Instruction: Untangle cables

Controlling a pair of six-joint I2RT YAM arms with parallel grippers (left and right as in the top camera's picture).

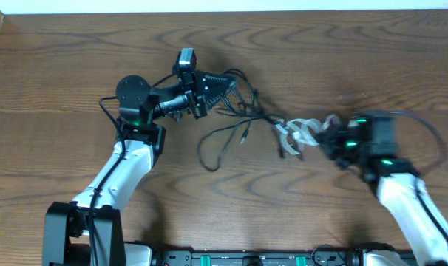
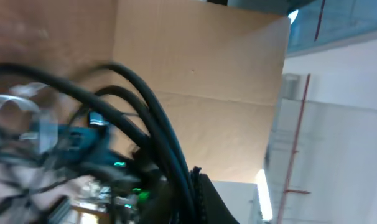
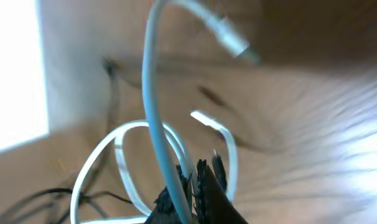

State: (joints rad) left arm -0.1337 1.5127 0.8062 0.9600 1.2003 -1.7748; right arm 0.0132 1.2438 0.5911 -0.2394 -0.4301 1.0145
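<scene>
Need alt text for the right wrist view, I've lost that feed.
The right gripper is shut on the white cable, which rises from the jaws and arcs over to its plug at upper right. More white loops and thin black cables show lower left.

A brown wood-grain bench [image 1: 61,74] fills the frame. Thin black cables [image 1: 246,109] hang looped over it around centre, trailing rightward to a coiled white cable [image 1: 301,131].
</scene>
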